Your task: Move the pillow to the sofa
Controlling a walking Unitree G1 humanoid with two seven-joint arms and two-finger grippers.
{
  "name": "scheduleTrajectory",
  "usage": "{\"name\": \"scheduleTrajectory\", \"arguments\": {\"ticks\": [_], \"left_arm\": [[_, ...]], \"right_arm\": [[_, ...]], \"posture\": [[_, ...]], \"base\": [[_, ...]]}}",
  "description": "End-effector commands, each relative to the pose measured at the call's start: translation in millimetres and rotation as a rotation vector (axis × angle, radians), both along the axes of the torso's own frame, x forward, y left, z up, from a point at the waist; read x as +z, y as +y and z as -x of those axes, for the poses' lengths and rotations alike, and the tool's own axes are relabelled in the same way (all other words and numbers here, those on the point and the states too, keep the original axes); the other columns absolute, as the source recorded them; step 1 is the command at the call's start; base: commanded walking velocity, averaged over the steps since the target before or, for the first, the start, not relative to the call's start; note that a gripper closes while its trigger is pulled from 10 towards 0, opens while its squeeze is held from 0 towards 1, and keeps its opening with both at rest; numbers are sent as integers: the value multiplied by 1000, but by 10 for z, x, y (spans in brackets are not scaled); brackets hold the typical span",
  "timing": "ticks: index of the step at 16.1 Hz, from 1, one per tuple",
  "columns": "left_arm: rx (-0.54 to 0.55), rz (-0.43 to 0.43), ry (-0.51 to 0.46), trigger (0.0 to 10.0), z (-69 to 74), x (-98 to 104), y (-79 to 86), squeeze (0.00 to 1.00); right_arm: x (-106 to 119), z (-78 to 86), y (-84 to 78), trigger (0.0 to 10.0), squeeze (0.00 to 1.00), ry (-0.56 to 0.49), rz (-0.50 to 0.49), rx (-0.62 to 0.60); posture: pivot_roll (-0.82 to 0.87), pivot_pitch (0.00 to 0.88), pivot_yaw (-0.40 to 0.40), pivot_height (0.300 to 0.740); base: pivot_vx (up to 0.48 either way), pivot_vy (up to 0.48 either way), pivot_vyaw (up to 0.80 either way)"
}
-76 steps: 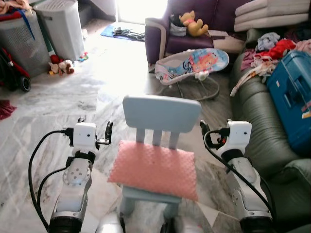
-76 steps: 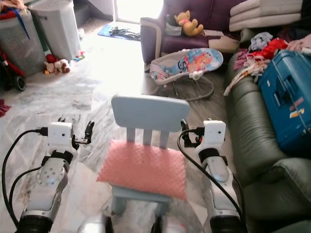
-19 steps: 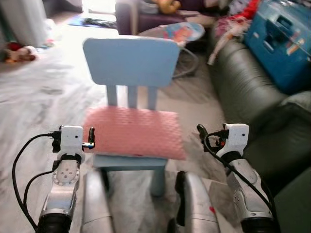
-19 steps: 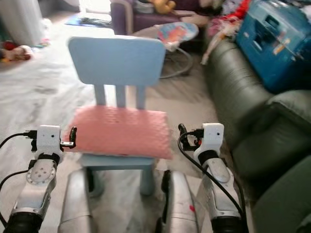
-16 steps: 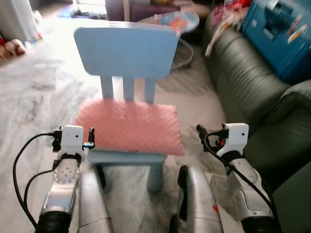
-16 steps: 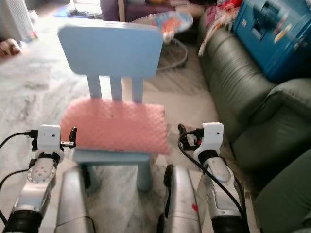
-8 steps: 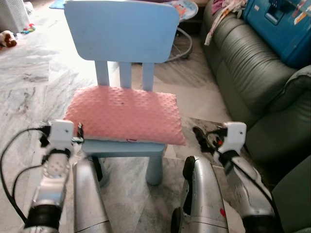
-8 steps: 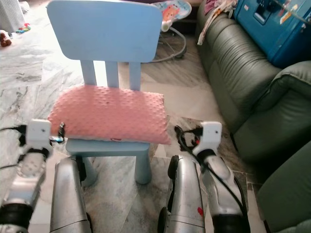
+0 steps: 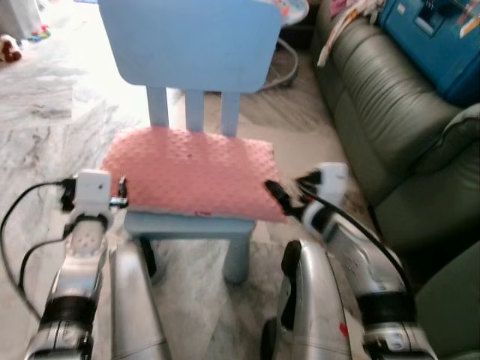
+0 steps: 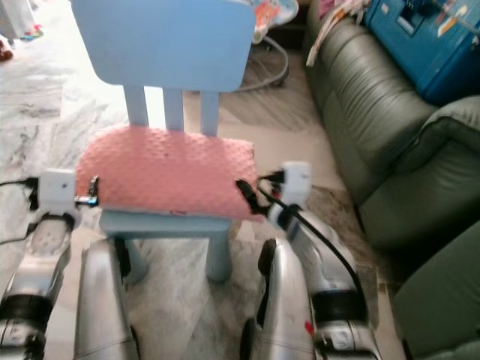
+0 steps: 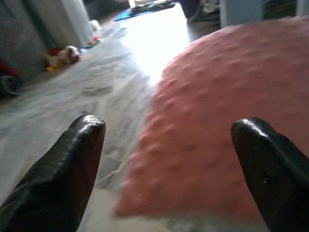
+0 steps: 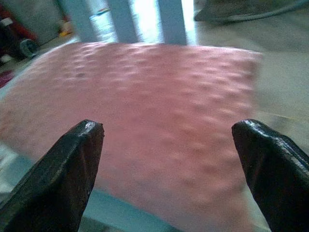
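Right now the pink pillow lies flat on the seat of the small blue chair, covering the seat from side to side and overhanging its sides and right front corner a little. That overhang gives the fingers something to close on without scraping the seat.

Both grippers are level with the pillow, one at each end. The left gripper sits just off the seat's left front corner, its fingers spread wide, with the pillow's left end lying between them in the left wrist view. The right gripper is turned inward toward the right front corner, fingers likewise spread apart, framing the pillow's right end; the head views show its fingertips just at the fabric, though blur makes contact hard to confirm.

Judging by this, the step in hand is a two-sided pinch, suited to a soft thing that would sag from one end.

To the robot's right stands the green sofa, near the chair, a blue case on its far part.
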State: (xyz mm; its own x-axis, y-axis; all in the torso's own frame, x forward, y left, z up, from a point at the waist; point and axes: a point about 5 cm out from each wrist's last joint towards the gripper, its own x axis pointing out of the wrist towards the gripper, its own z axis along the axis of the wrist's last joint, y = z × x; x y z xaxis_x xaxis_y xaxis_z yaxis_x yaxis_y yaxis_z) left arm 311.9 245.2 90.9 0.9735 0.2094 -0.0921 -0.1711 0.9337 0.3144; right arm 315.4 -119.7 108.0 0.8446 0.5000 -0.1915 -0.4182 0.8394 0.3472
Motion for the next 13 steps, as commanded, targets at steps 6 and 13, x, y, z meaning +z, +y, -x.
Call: {"name": "scheduleTrajectory", "arguments": {"ticks": [6,13], "left_arm": [[-67,67,128,10000,-105,-268,-220,0],[-82,29,238,0,3,-533,-106,0]], "right_arm": [[-239,-198,240,10000,0,93,150,0],[-470,-215,485,0,0,172,146,24]], "posture": [[28,144,-132,386],[42,169,-143,386]], "base": [[0,0,0],[0,0,0]]}}
